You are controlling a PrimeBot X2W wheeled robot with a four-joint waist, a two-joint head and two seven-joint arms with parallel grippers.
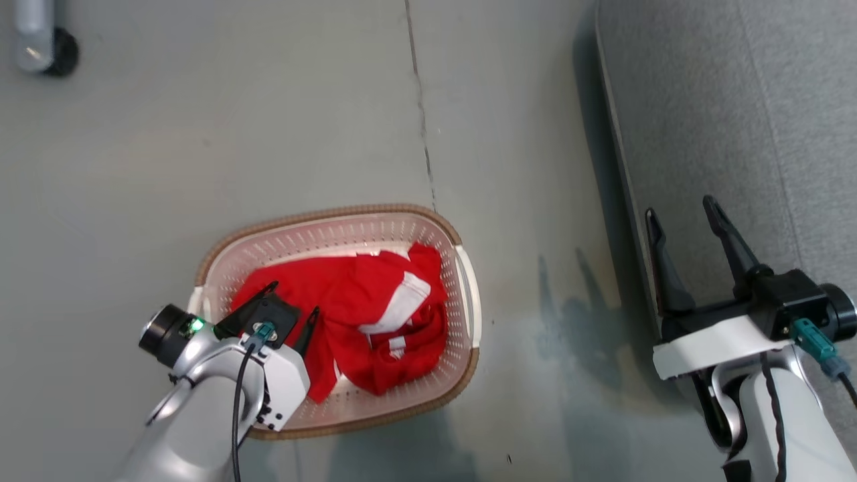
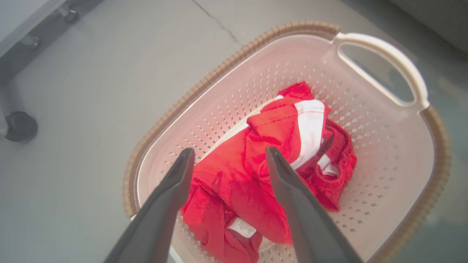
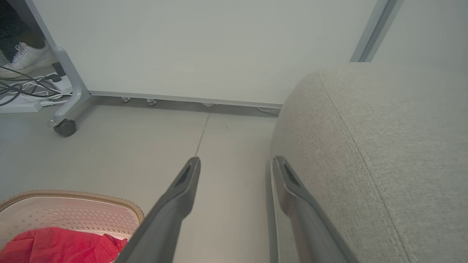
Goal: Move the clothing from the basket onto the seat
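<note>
**Both grippers open and empty, with the clothing heaped in the basket under the left one.**

The left gripper (image 1: 294,298) points down over the basket (image 1: 321,215), its two dark fingers spread wide. The crumpled red-and-white clothing (image 1: 361,301) lies just ahead of and between the tips, and whether they touch the fabric cannot be told. A small white label (image 2: 241,227) shows on the fabric nearer the finger bases. The right gripper (image 1: 679,207) is well apart from the basket, its jaws equally wide with nothing between them. Its right finger lies over the rounded edge of the grey seat (image 1: 736,100) and its left finger over the floor (image 1: 268,120) beside it.
</note>
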